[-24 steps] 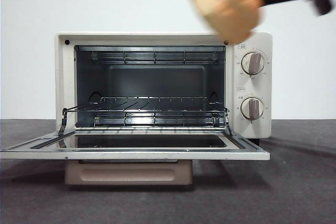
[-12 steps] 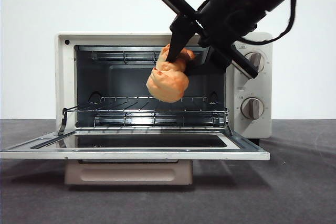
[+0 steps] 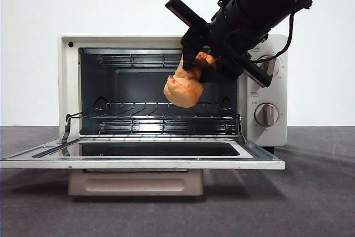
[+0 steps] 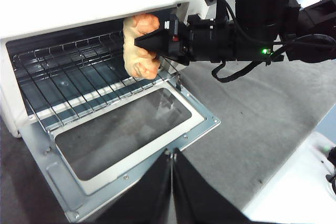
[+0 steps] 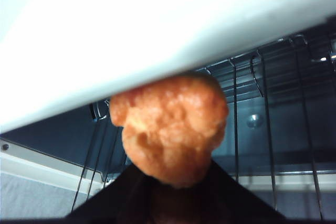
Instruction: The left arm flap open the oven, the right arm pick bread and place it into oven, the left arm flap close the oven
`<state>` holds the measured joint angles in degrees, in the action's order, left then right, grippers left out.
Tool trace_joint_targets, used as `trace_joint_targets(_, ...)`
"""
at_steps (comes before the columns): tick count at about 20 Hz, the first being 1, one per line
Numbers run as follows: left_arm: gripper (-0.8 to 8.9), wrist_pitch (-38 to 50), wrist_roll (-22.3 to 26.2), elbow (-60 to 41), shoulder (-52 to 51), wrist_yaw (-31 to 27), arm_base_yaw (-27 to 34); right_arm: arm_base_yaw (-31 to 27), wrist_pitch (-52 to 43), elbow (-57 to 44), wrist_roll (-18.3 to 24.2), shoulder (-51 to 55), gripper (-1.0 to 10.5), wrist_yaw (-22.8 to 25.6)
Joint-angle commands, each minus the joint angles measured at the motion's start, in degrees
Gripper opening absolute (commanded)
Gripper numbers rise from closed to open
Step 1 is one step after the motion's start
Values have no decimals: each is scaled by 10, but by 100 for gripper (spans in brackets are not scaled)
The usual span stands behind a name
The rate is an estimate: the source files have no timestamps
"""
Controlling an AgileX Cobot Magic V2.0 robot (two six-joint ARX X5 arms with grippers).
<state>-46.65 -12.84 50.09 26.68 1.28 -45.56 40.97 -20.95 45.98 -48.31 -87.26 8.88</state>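
- Oven (image 3: 265, 90) stands open in front of you, its glass door (image 3: 144, 156) folded flat and its wire rack (image 3: 155, 116) bare.
- Your left gripper (image 4: 171, 156) hangs above the door's front edge with its jaws pressed together, grasping nothing.
- Your right gripper (image 3: 201, 66) pinches the bread (image 3: 184, 87) at the oven's mouth, above the rack's right half, clear of the wires.

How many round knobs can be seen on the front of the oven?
2, on the oven panel right of the opening. The lower knob shows fully. The upper knob is mostly hidden behind the right arm, whose tool holds the bread.
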Motion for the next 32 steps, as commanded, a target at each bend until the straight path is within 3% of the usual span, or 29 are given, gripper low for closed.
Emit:
trace_joint_targets(1, 9, -2, 0, 11, 2, -2, -5, 5, -9, 10, -3, -11, 200, 3)
trace_joint_targets(3, 9, -2, 0, 11, 2, -2, -5, 5, -9, 10, -1, -11, 313, 10)
trace_joint_targets(5, 9, -3, 1, 11, 2, -2, -5, 5, -9, 10, 4, -11, 343, 18)
trace_joint_targets(16, 9, -6, 1, 11, 4, -4, -5, 17, 0, 10, 8, 28, 370, -13)
trace_joint_targets(20, 9, -15, 3, 8, 16, -53, -5, 39, 61, 10, 14, 75, 369, -25)
trace_joint_targets(23, 8, -15, 4, -8, 32, -100, -3, 62, 130, 10, 49, 124, 369, -29)
trace_joint_targets(27, 8, -5, -6, -43, 66, -105, 10, 95, 232, 10, 110, 204, 369, -36)
trace_joint_targets(32, 8, 61, -48, -73, 117, -13, 44, 113, 361, 10, 162, 314, 369, -71)
